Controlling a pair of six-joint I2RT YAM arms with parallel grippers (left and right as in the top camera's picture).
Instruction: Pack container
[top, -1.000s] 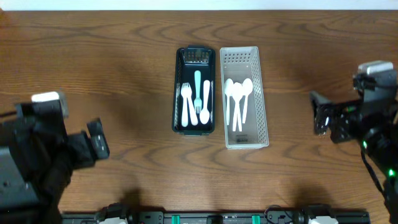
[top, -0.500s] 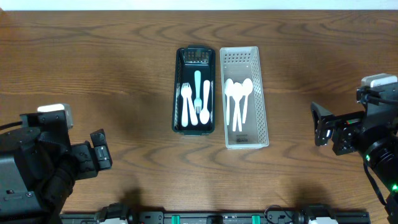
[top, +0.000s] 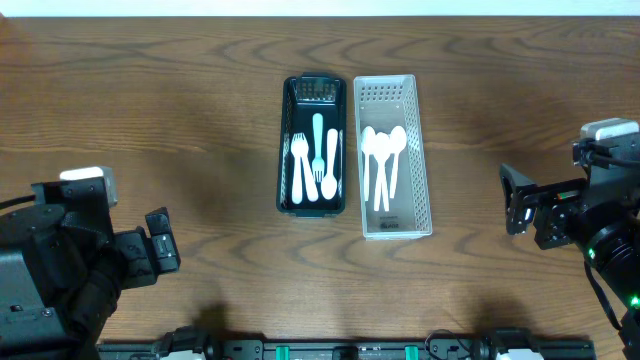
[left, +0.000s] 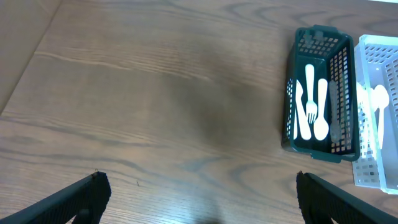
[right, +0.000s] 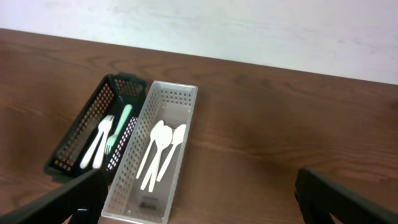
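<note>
Park left gripper (top: 160, 238) and right gripper (top: 513, 198), wide open and empty, by the table's (top: 150, 100) side edges, away from green bin (top: 316, 92) and white bin (top: 385, 95).

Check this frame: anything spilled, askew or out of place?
Nothing stands out. The dark green basket and the white basket sit upright, side by side and parallel. The cutlery lies inside the first, and four white spoons lie inside the second.
</note>
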